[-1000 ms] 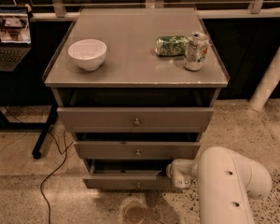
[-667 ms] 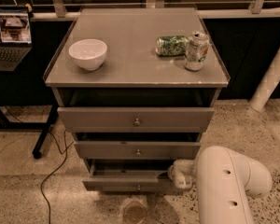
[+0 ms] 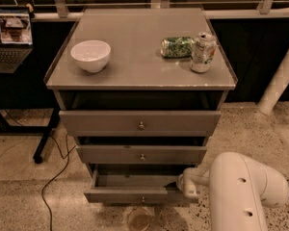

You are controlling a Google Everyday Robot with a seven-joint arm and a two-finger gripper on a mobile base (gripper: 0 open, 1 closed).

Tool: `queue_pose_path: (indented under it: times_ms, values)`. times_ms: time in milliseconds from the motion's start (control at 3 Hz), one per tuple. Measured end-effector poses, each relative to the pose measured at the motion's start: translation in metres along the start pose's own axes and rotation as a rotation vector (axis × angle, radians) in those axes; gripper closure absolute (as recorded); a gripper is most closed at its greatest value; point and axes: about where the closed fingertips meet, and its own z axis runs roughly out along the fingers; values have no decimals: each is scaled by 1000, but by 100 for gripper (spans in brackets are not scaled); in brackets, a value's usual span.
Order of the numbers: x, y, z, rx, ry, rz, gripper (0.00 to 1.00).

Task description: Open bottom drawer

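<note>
The grey cabinet's bottom drawer (image 3: 120,195) stands partly pulled out, its inside showing as a dark gap behind the slim front. A small silver knob (image 3: 142,199) sits at the middle of that front. My gripper (image 3: 187,186) is at the drawer's right end, reaching in from the right just behind the front panel. My thick white arm (image 3: 241,191) fills the lower right and hides the cabinet's bottom right corner.
The middle drawer (image 3: 111,154) and top drawer (image 3: 101,121) also stand slightly out. On the cabinet top are a white bowl (image 3: 90,55), a crushed green can (image 3: 177,46) and an upright can (image 3: 203,52). A laptop (image 3: 9,37) is at left, a cable (image 3: 53,177) on the floor.
The bottom drawer's front has come a little further out towards the camera, and my gripper has moved with it.
</note>
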Motion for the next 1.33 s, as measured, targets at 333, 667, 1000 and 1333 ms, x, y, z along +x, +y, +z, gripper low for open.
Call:
queue_pose_path:
  times_ms: [333,667,1000,1333]
  values:
    - [0,3,0,0,0,0,100]
    - [11,7,-20,-76,-21,0,100]
    - [28,12,-41,-185,-70,-46,100]
    - [31,15,-51,-246,-116,-141,100]
